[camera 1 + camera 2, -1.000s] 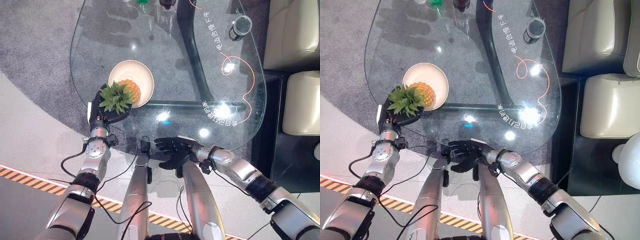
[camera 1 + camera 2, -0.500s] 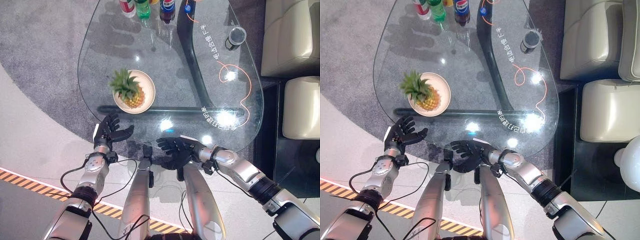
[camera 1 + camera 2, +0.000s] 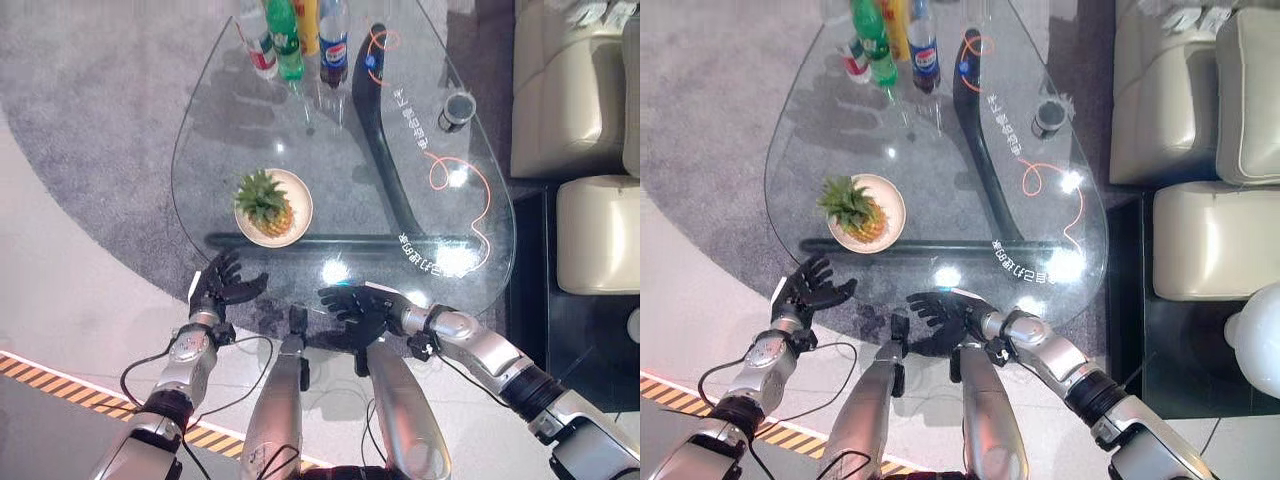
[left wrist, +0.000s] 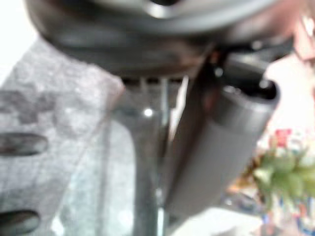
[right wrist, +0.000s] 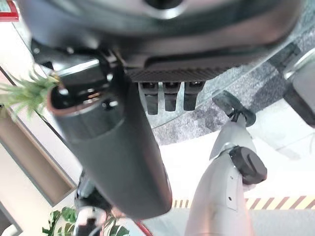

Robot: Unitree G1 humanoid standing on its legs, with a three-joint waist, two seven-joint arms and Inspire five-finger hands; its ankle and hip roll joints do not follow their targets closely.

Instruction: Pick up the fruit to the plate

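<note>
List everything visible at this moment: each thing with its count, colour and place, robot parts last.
Glass table: one, clear, on a dark curved base, over grey carpet.
Plate: one, cream, near the table's left edge.
Pineapple: one, yellow-brown with green crown, standing on the plate.
Bottles: a cluster at the far edge, green, red-labelled, blue-labelled and yellow among them; exact count unclear.
Dark cup: one, far right part of the table.
Sofa cushions: cream, right of the table.
Left hand: dark, open, off the table's near-left edge, holding nothing.
Right hand: dark, fingers spread, at the near edge.
</note>
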